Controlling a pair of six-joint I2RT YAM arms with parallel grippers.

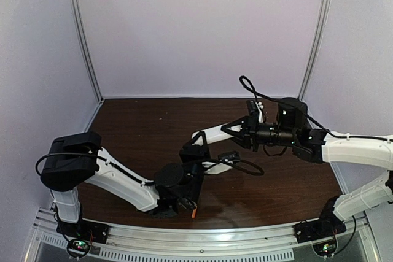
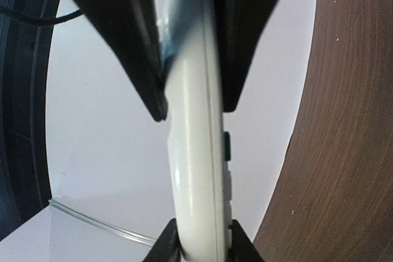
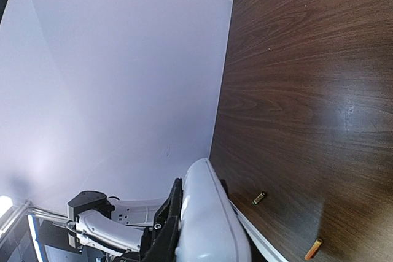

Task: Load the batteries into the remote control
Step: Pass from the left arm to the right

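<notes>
Lying outside the remote control [image 3: 209, 219], batteries [image 3: 259, 197] show from right wrist.

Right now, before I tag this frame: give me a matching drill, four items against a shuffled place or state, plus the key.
Items
1. remote control
2. golden battery
3. orange battery
4. left claw

Place or state
A. on the table, by the bottom edge of the right wrist view
B. shut on the remote
C. on the table, the one closer to the remote in the right wrist view
D. held off the table, edge-on to the left wrist camera

Pairs: 1-D, 2-C, 3-A, 4-B
</notes>
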